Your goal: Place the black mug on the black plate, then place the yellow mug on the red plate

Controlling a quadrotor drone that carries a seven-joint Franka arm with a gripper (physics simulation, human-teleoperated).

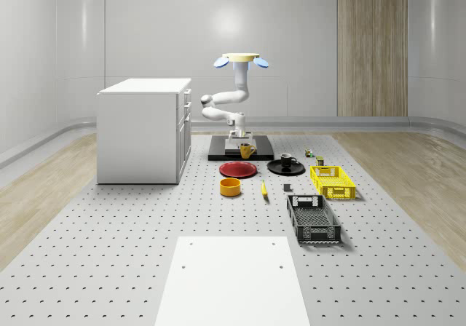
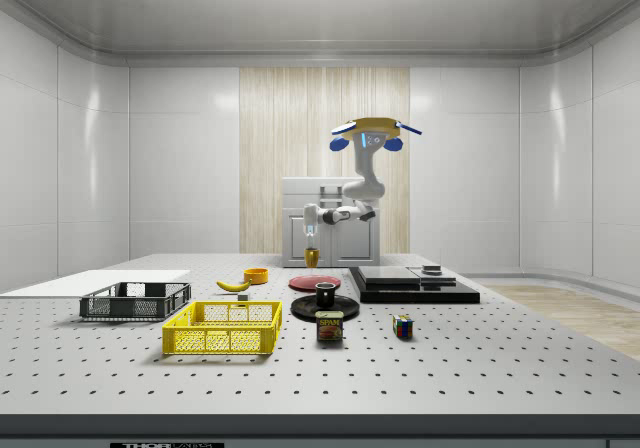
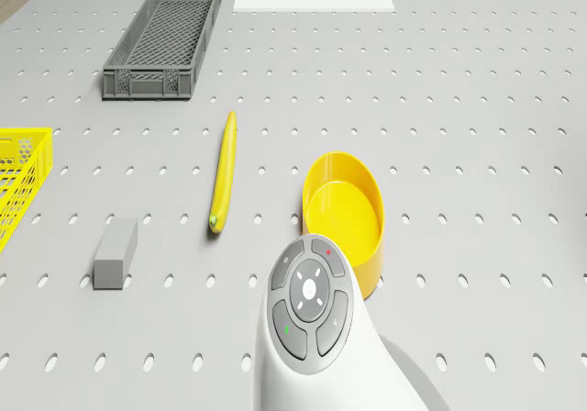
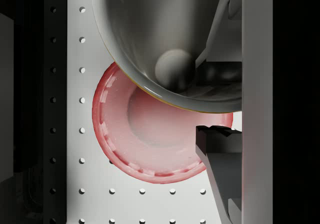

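Yellow mug (image 1: 247,150) is carried in the hand (image 1: 241,145), pinched at its wall, hanging clear of the counter (image 1: 109,224); in the wrist view its rim and inside (image 4: 165,44) loom close, with a dark finger (image 4: 220,149) beside it. It is held aloft because its target is not yet squarely under it.

Nearest in the whole-scene view, a white flat panel (image 1: 231,279) lies on the counter, then a dark grey mesh crate (image 1: 313,217) and a yellow mesh basket (image 1: 333,181). A round yellow bowl (image 1: 231,187) and a banana (image 1: 263,189) lie mid-counter, w/ a small grey block (image 3: 116,253) near them.

Next, the red round plate (image 1: 238,169) sits bare, partly beneath the mug in the wrist view (image 4: 155,134). Just beside it the black mug (image 1: 287,161) stands upright on the black round plate (image 1: 286,168), so step 1 is judged done.

Further back is a black slab (image 1: 262,149), beside a white cabinet (image 1: 142,129). The drone (image 1: 241,59) hovers above that slab, arm bent down toward the plates.

Step 2 is judged approx. halfway: mug to be centred over the red plate, then lowered.
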